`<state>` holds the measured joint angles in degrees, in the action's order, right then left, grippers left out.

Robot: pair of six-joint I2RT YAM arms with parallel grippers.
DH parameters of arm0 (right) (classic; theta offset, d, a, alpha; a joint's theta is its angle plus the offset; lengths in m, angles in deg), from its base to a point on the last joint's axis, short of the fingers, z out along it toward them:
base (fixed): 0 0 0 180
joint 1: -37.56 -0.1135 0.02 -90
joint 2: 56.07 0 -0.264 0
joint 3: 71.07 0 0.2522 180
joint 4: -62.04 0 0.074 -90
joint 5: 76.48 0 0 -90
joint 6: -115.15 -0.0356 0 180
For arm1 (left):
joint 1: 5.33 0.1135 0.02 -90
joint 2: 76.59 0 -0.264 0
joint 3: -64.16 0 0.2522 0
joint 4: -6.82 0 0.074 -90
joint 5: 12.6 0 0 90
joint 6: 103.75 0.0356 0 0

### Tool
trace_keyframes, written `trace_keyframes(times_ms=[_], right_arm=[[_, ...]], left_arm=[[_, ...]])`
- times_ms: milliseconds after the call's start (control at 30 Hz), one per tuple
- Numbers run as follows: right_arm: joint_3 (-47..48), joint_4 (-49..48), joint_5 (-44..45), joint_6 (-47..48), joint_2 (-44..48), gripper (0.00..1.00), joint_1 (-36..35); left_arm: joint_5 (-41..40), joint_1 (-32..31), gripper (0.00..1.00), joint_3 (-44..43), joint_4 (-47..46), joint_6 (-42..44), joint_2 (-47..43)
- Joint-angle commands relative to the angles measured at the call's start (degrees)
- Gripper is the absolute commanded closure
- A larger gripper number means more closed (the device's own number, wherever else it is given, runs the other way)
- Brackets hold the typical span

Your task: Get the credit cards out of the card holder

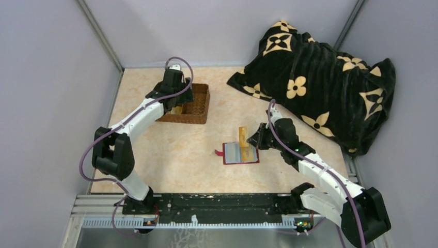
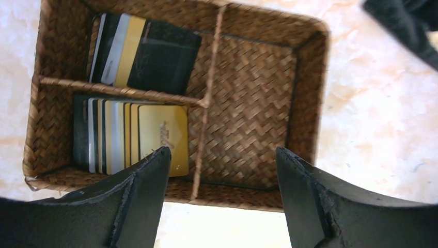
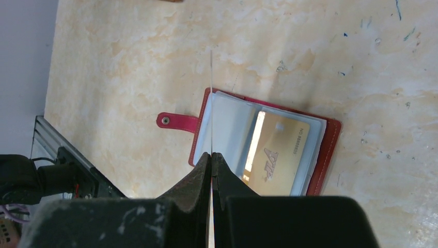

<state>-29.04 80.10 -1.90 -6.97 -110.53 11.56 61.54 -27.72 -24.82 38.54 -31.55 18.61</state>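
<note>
One card [image 3: 212, 93] pinched in right tool [image 3: 212, 155]; holder [image 3: 180, 122] open.

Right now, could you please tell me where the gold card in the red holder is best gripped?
Probably its long edge facing the snap tab. The gold card lies flat in the card holder's clear pocket, so come down from above on that side.

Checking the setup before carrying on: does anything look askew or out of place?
Nothing spilled or damaged. Only the card in the right gripper stands out: held on edge by the open card holder, not lying flat.
</note>
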Motion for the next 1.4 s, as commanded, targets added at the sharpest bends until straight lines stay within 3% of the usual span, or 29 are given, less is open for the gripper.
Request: trace_keyframes(times_ms=[0, 567, 1067, 1367], right_arm=[[-1.3, -4.4, -3.0, -0.2, -1.9, 1.0, 0.5], [-0.2, -6.1, -4.7, 0.4, -5.3, 1.0, 0.6], [0.6, -5.9, -5.1, 1.0, -6.0, 1.0, 0.6], [1.4, -6.0, -5.8, 0.9, -6.2, 1.0, 0.6]], left_arm=[[0.1, 0.9, 0.2, 2.9, -2.1, 0.6, 0.5], [3.0, 0.8, 0.2, 9.8, -1.0, -1.2, 1.6], [7.0, -1.0, 0.23, 17.6, 0.7, -3.6, -5.6], [8.6, -4.3, 0.26, 21.8, 1.9, -9.8, -12.8]])
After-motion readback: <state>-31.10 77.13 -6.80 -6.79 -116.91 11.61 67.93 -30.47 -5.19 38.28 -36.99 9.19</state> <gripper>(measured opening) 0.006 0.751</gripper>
